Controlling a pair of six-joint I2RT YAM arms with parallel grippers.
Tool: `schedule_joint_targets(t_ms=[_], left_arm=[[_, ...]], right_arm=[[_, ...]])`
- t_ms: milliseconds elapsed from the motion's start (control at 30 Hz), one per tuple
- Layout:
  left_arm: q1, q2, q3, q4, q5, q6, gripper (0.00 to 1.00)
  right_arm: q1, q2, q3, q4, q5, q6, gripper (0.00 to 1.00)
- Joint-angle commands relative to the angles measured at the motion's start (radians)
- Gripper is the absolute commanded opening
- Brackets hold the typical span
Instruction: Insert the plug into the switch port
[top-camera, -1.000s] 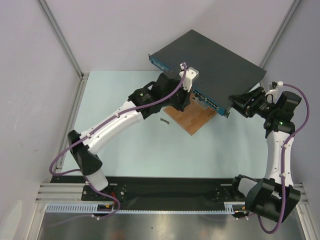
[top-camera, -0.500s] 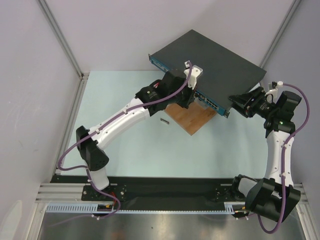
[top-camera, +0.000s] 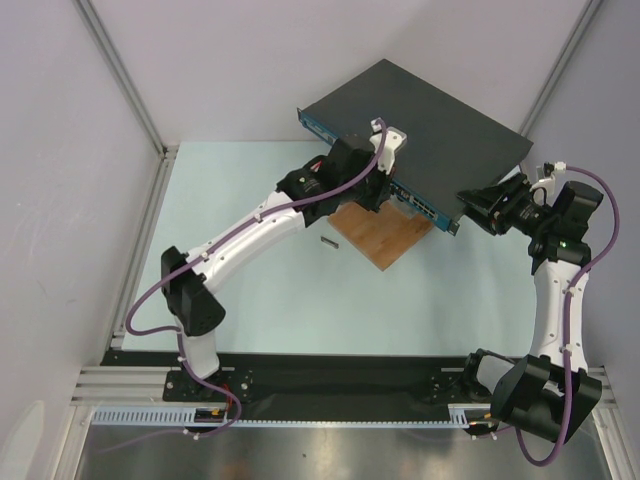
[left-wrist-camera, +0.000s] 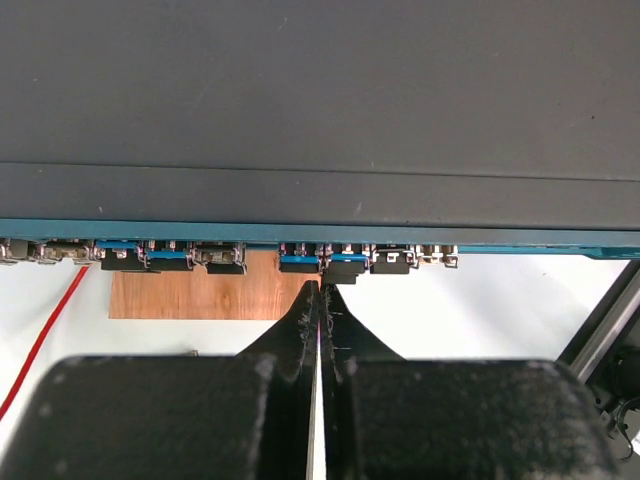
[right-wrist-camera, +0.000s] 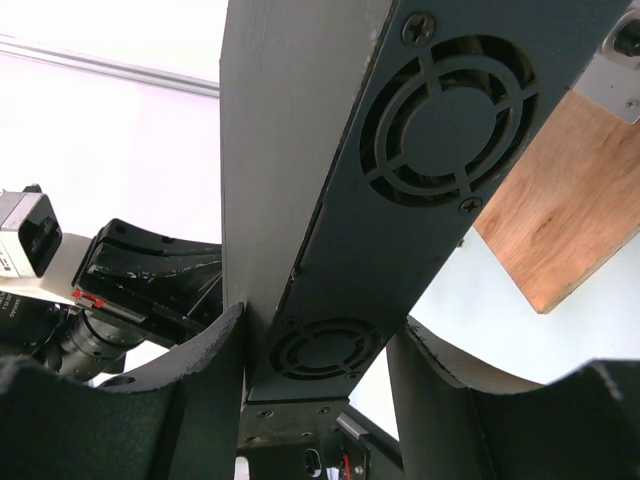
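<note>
The switch (top-camera: 420, 115) is a flat dark-grey box lying at an angle over a wooden board, its blue front face (left-wrist-camera: 230, 231) lined with small sockets. My left gripper (top-camera: 383, 192) is at that face. In the left wrist view it (left-wrist-camera: 322, 292) is shut, its tips touching the socket row (left-wrist-camera: 345, 262) beside a blue insert, with nothing visible between the fingers. I cannot pick out the plug for certain. My right gripper (top-camera: 478, 205) clamps the switch's vented side end (right-wrist-camera: 420, 140), one finger (right-wrist-camera: 215, 360) on the top face and the other underneath.
The brown wooden board (top-camera: 385, 237) lies under the switch's front edge. A small grey piece (top-camera: 328, 241) rests on the table left of the board. A thin red line (left-wrist-camera: 40, 340) runs at the left in the left wrist view. Walls and aluminium posts enclose the table.
My left arm has pushed forward and right, bringing its gripper up against the switch's front face, and its jaws stayed fully closed. The right arm and the switch have not moved.
</note>
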Motion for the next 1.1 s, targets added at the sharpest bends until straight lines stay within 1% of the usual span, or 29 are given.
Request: schedule_joint_targets(t_ms=[0, 100, 200, 267, 300, 333, 400, 500, 533, 600, 733, 1067], left_arm=[[0.024, 0.001, 0.058, 0.124, -0.015, -0.024, 0.0], [0.027, -0.005, 0.054, 0.15, -0.015, -0.061, 0.0], [0.037, -0.008, 0.046, 0.161, 0.017, -0.138, 0.0], [0.038, -0.028, 0.008, 0.216, 0.038, -0.191, 0.01], [0.038, -0.069, -0.07, 0.257, 0.043, -0.208, 0.0], [0.038, -0.094, -0.116, 0.368, 0.044, -0.231, 0.0], [0.038, -0.134, -0.199, 0.461, 0.043, -0.245, 0.0], [0.038, -0.122, -0.222, 0.484, 0.023, -0.268, 0.0], [0.041, -0.126, -0.241, 0.535, 0.023, -0.277, 0.0], [0.044, -0.128, -0.265, 0.572, 0.026, -0.288, 0.0], [0.044, -0.105, -0.224, 0.607, 0.052, -0.323, 0.0], [0.044, -0.082, -0.15, 0.597, 0.047, -0.311, 0.0]], right_arm=[[0.029, -0.004, 0.027, 0.027, -0.026, -0.196, 0.0], [0.027, -0.001, 0.026, 0.023, -0.022, -0.199, 0.0], [0.03, 0.0, 0.024, 0.02, -0.024, -0.2, 0.0], [0.03, 0.003, 0.027, 0.017, -0.024, -0.203, 0.0], [0.03, 0.005, 0.027, 0.014, -0.024, -0.204, 0.0], [0.03, 0.005, 0.026, 0.015, -0.024, -0.205, 0.0], [0.032, 0.006, 0.026, 0.014, -0.022, -0.205, 0.0], [0.035, 0.006, 0.023, 0.009, -0.019, -0.211, 0.0], [0.038, 0.006, 0.021, 0.007, -0.019, -0.211, 0.0], [0.04, 0.006, 0.023, -0.002, -0.019, -0.22, 0.0], [0.04, 0.003, 0.021, -0.022, -0.019, -0.239, 0.0], [0.043, 0.003, 0.012, -0.02, -0.015, -0.242, 0.0]])
